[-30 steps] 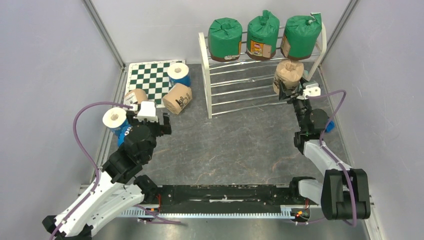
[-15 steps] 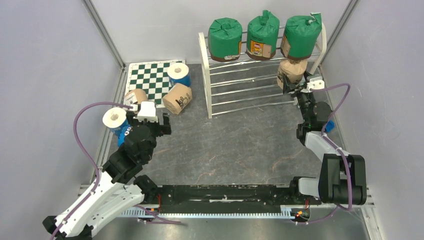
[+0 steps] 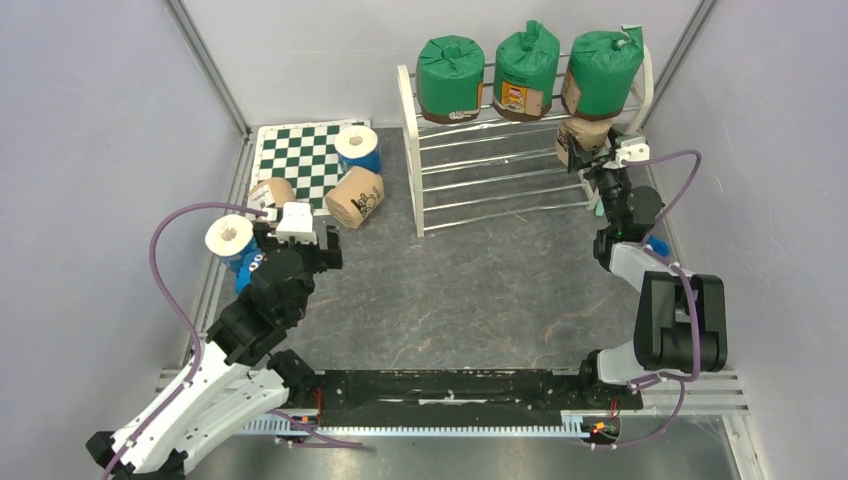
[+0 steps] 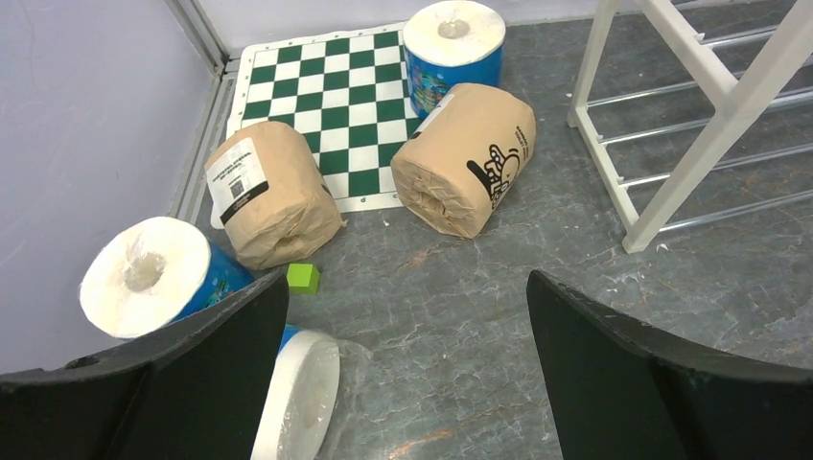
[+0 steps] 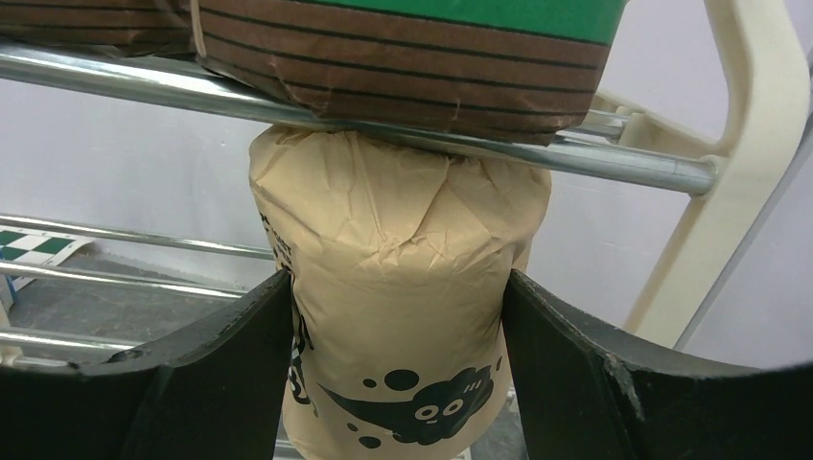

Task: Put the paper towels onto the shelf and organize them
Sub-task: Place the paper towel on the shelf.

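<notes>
Three green paper towels stand on the top tier of the white shelf. My right gripper is shut on an upright tan roll, held just under the top rod at the shelf's right end. My left gripper hangs open over bare floor at the left. Before it lie two tan rolls. A blue-wrapped white roll stands on the mat, another stands by the left finger, and a third lies on its side.
A green-and-white chessboard mat lies at the back left. A small green cube sits on the floor by the near tan roll. A small blue object lies by the right wall. Grey walls close in on both sides.
My right arm has carried the tan roll back, from in front of the lower rods to just beneath the top tier. The left arm has stayed still.
</notes>
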